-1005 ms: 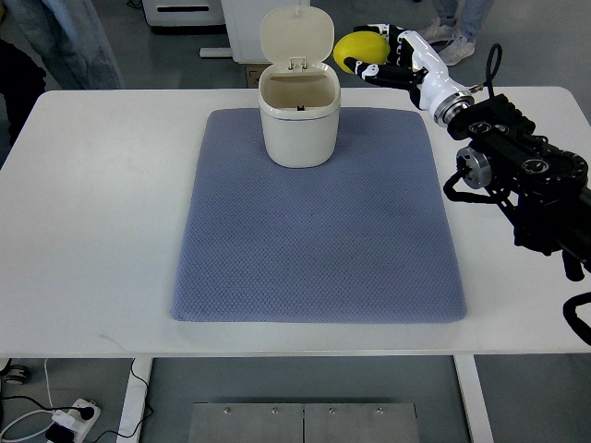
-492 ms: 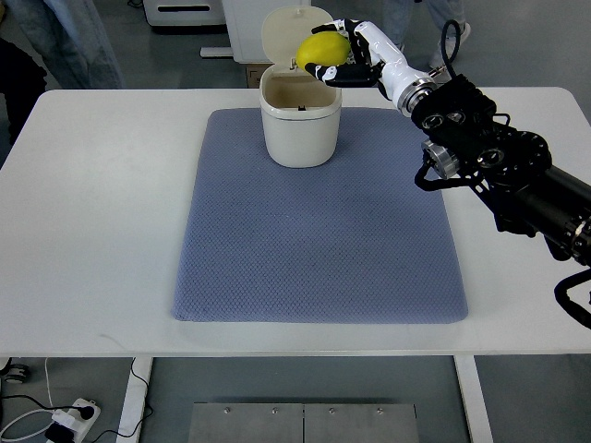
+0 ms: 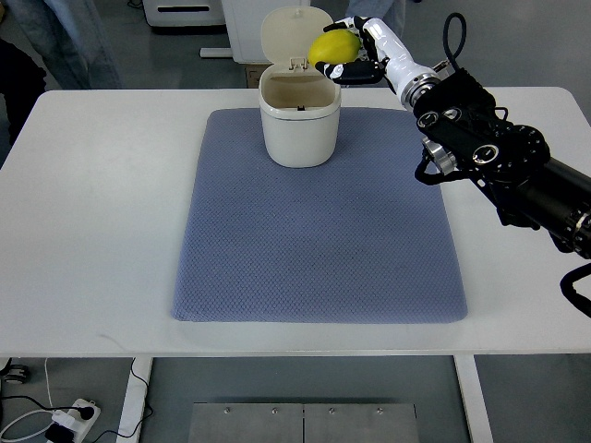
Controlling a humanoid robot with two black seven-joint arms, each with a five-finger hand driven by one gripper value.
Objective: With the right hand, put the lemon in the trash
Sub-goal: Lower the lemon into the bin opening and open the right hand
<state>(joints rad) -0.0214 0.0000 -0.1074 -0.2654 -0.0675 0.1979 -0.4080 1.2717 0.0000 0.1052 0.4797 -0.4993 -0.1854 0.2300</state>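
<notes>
A yellow lemon (image 3: pixel 334 44) is held in my right hand (image 3: pixel 351 53), whose fingers curl around it. The hand holds it in the air at the back right rim of a cream trash bin (image 3: pixel 298 118). The bin stands at the far middle of a blue-grey mat (image 3: pixel 319 231), with its lid (image 3: pixel 294 33) flipped up and open behind it. The inside of the bin looks empty where I can see it. My right arm (image 3: pixel 489 157) comes in from the right edge. My left arm is out of view.
The mat lies on a white table (image 3: pixel 92 203). A person's legs (image 3: pixel 65 41) stand beyond the far left corner. White furniture (image 3: pixel 240 23) stands behind the bin. A power strip (image 3: pixel 69 417) lies on the floor at the lower left.
My right hand carried the lemon left from the table's far right toward the bin, reaching over its rim, then drew back slightly to the right.
</notes>
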